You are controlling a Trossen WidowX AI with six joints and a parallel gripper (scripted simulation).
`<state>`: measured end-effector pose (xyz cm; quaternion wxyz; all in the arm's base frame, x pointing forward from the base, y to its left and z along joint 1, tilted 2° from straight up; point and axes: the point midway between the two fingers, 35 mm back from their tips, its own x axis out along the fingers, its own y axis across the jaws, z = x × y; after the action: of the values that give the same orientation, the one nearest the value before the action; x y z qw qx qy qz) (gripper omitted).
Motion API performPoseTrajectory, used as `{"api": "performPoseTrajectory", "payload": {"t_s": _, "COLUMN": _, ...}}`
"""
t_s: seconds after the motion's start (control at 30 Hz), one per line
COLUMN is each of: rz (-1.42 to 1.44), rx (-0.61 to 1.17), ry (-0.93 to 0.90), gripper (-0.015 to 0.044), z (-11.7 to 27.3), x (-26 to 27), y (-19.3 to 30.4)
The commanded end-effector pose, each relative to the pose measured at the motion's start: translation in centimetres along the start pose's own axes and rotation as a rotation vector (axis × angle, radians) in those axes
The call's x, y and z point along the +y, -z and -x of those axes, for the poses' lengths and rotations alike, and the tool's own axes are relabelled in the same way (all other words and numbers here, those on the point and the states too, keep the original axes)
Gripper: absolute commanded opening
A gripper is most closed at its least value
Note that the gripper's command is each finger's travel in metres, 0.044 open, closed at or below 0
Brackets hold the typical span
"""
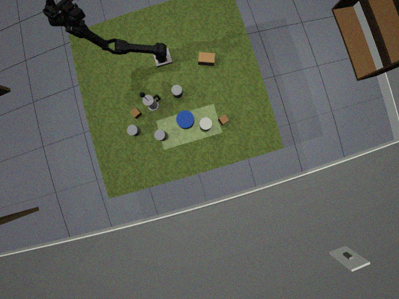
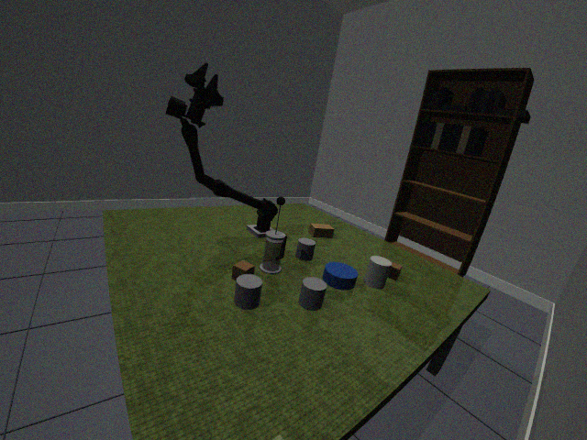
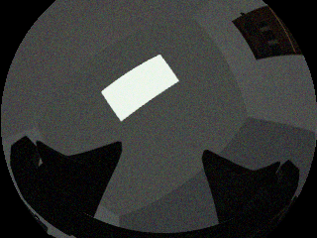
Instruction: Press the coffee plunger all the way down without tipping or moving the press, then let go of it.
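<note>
Our claw (image 2: 203, 83) is up high in the air, pointing at the ceiling, far from everything on the table. Its two fingers are spread wide apart and hold nothing.

The coffee press (image 2: 273, 253) stands upright on the green table top (image 2: 199, 359), in front of the arm's base. A small brown block (image 2: 243, 269) sits just beside it, and a gray cup (image 2: 305, 248) is near its other side. The plunger knob (image 2: 281, 200) is a little black ball on top of a thin rod (image 2: 277, 216), sticking way up. So the plunger is not pushed down yet.

We think the press is tall, narrow and light, so it could tip over easily. The rod looks thin and could lean if we push from the side. The jar looks like glass, so it may break. The best place to touch is the knob, pushing straight down from right above it.

Now we count. There is one coffee press. There are three gray cups and one lighter, whitish cup (image 1: 205, 123). There is one flat blue round thing (image 1: 185, 119). There are three brown blocks, two small and one bigger (image 1: 206, 58). There is one bookshelf (image 2: 457, 165) by the wall.
</note>
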<state>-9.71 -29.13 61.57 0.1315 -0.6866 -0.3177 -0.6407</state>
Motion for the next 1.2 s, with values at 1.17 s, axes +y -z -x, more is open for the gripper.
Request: {"api": "performPoseTrajectory", "payload": {"t_s": 1.17, "rz": 1.397, "rx": -0.856, "ry": 0.525, "gripper": 0.0440, "z": -7.5, "x": -16.5, "y": -27.2}}
